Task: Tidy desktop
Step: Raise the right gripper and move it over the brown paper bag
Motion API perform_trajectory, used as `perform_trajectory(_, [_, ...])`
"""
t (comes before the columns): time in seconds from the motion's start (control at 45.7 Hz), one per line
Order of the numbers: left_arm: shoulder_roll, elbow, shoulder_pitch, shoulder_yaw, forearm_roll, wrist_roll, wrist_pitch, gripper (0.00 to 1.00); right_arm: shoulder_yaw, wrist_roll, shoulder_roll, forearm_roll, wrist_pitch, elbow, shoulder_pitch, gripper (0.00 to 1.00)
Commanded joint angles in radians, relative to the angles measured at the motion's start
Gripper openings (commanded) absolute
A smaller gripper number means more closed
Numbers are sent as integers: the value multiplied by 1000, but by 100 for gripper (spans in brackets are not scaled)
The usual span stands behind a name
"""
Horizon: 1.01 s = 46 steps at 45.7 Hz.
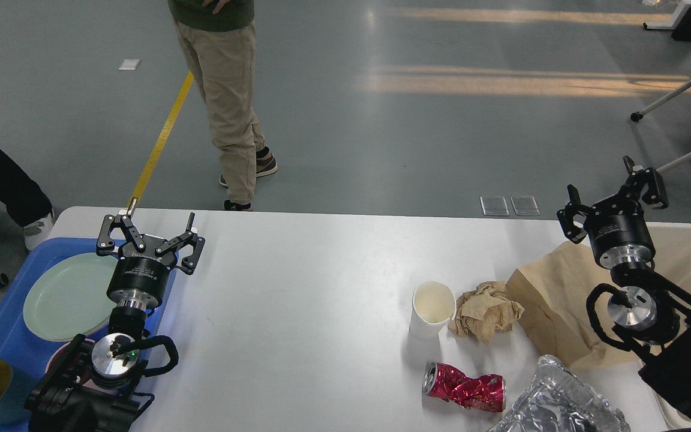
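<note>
While both grippers gape, crushed can lies on desktop.

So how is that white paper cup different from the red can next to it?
The white paper cup stands upright and keeps its round shape with the mouth open; the red can lies on its side, crushed and dented. The cup is plain and matte, the can shiny and metallic. Both sit loose on the desktop, untouched by either gripper.

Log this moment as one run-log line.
left gripper open, empty | right gripper open, empty | desktop: paper cup, crushed can, crumpled paper unmoved
</note>
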Motion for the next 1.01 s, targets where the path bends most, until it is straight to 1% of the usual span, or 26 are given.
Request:
perform_trajectory(0.0, [0,0,0,0,0,0,0,96,2,-2,-4,2,1,-2,-4,100])
perform_trajectory(0.131, [0,0,0,0,0,0,-2,96,-7,-2,0,2,5,10,-44,100])
perform_trajectory(0.568, [0,0,0,0,0,0,-2,96,-9,1,74,0,10,11,-44,100])
perform_trajectory(0.984, [0,0,0,0,0,0,-2,96,-19,-1,75,-17,-1,-4,-16,100])
